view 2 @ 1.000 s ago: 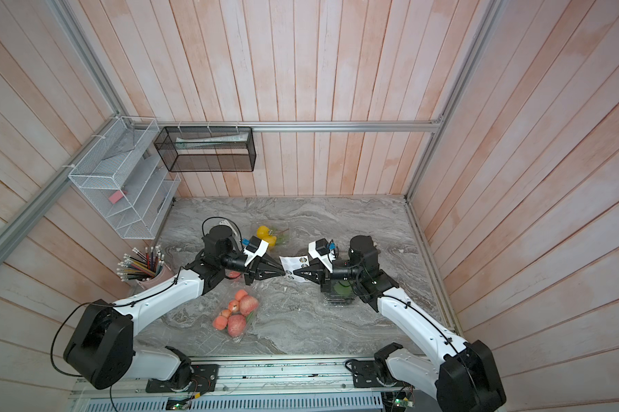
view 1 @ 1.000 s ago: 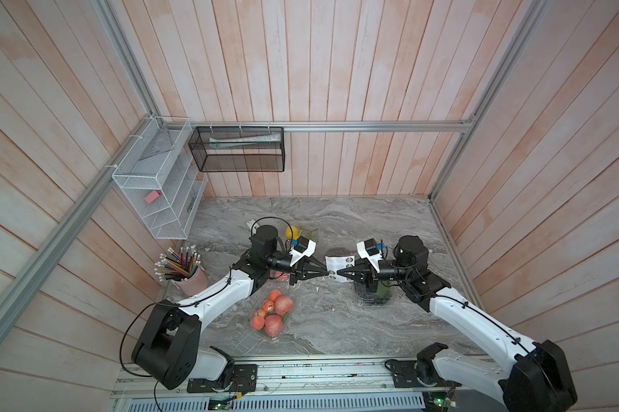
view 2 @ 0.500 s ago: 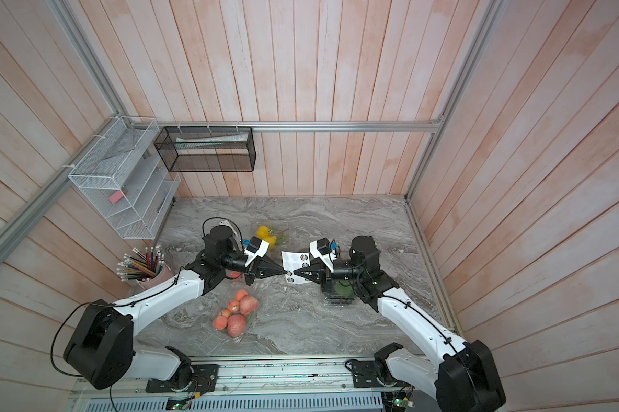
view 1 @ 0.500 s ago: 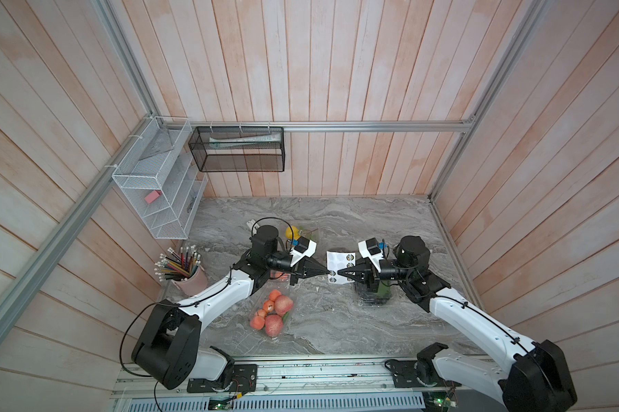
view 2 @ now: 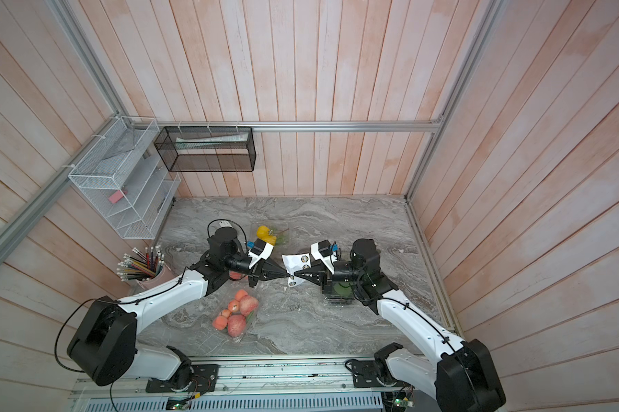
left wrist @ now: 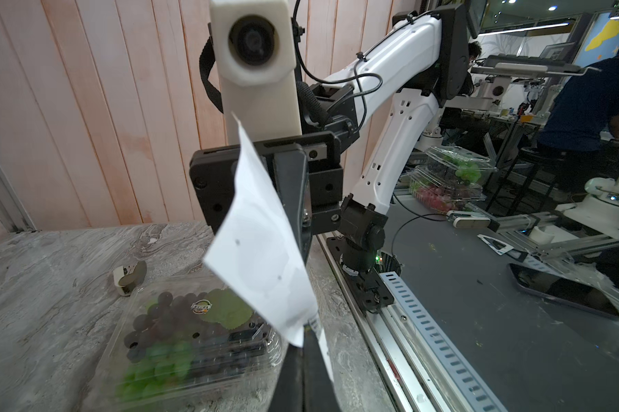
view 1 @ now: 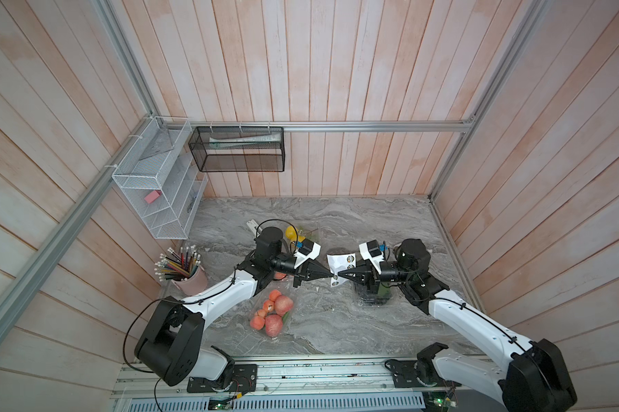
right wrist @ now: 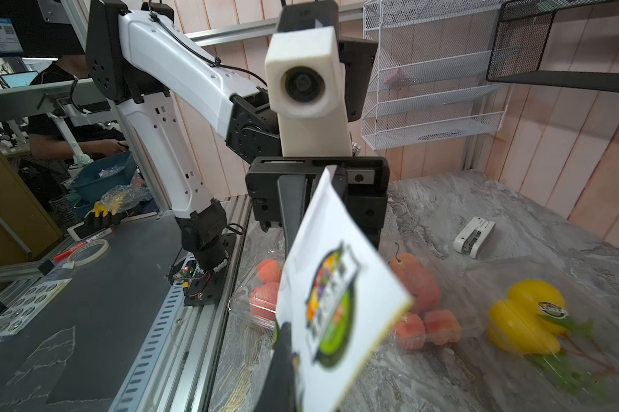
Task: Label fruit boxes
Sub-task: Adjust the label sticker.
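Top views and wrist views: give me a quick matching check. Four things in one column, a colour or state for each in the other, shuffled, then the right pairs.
Things:
1. sticker sheet
2. grape box
3. front apple box
4. pencil cup

Colours and states:
A. dark and green fruit inside, a label on its lid
B. pink
C. white, held up in the air
D. red-orange fruit inside

Pairs: 1-C, 2-A, 3-D, 4-B
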### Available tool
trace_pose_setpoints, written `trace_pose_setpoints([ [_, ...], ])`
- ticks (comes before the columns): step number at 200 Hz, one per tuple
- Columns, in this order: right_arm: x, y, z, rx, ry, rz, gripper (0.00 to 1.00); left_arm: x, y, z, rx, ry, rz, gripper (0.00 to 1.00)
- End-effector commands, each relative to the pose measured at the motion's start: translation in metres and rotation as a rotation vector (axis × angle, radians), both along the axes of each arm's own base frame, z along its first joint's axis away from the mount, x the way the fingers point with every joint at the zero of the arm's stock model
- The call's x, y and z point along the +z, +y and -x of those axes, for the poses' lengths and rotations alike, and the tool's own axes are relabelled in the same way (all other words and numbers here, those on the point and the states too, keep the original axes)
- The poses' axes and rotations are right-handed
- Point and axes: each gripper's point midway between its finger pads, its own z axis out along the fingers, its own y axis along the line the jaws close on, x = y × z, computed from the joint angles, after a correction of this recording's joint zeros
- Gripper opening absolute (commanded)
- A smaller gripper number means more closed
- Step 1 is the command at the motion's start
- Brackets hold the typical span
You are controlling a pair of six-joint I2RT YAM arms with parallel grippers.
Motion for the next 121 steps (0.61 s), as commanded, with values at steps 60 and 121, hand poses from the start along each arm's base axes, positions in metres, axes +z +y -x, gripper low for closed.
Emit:
trace_pose_setpoints([
  [60, 0.002, -0.006, 0.006, -0.029, -0.002, -0.022, 0.0, 0.003, -0.006, -0.02, 0.132, -0.071, -0.011, 0.0],
  [121, 0.002, -0.006, 0.001, -0.053, -0.006, -0.031, 0.0, 0.012, -0.009, -0.011, 0.072, -0.073, 0.033, 0.0],
])
